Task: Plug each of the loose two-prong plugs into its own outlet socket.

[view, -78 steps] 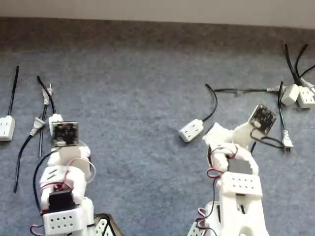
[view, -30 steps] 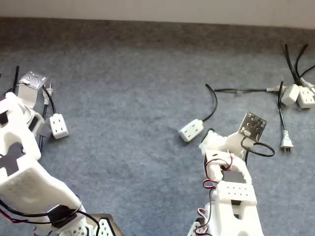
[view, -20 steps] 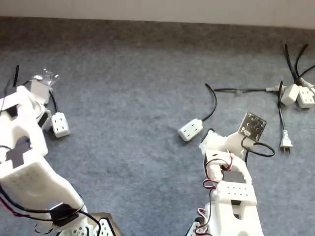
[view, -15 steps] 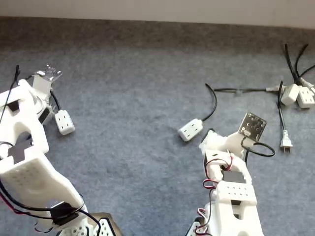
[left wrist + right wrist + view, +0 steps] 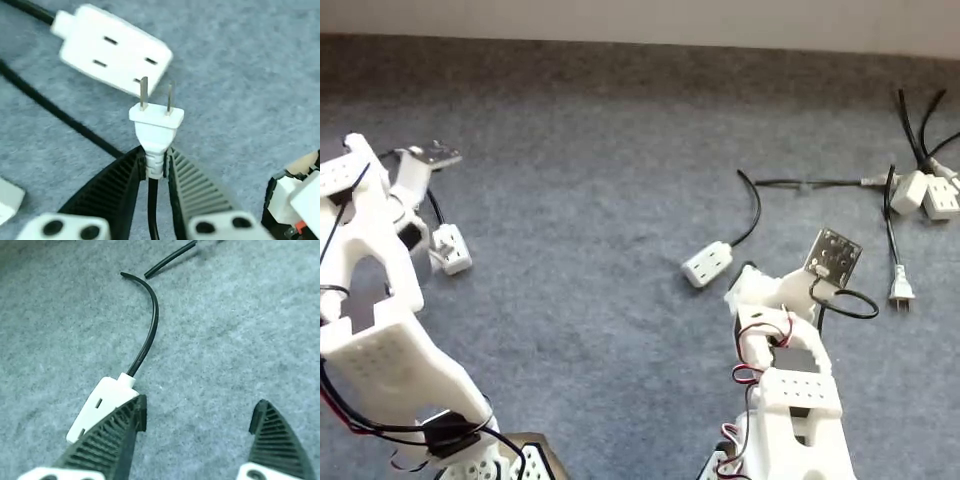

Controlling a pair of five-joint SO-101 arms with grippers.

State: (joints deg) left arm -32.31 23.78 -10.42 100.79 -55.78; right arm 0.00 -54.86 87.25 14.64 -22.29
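The two-prong plug [image 5: 155, 122] is clamped by its neck in the left gripper [image 5: 155, 162]. The jaws are narrow around the moulded collar where the black cord [image 5: 152, 205] leaves it, and both prongs stand bare ahead of the fingertips. Just past the prong tips lies a white outlet socket [image 5: 112, 47], its slotted face turned toward the wrist camera. The prongs overlap its near edge but sit in no slot, and whether they touch it cannot be told. In the high view this socket lies at the middle left of the frame, close against the left arm [image 5: 370, 300].

The step in hand looks like carrying this plug past that socket to lay it on the open carpet; insertion is not yet done. The prongs seem to run along the slotted face rather than into it. The next move likely calls for carrying the plug on a little, then letting it go on the carpet. The socket lies loose on the carpet [image 5: 600, 180], so it may slide away under a later push.

The right gripper [image 5: 200, 410] hangs with jaws wide and holds nothing, one finger just beside a second socket [image 5: 102, 405] that lies near the centre of the high view. Another loose plug [image 5: 901, 290] lies at the right of that view, well apart from this socket.
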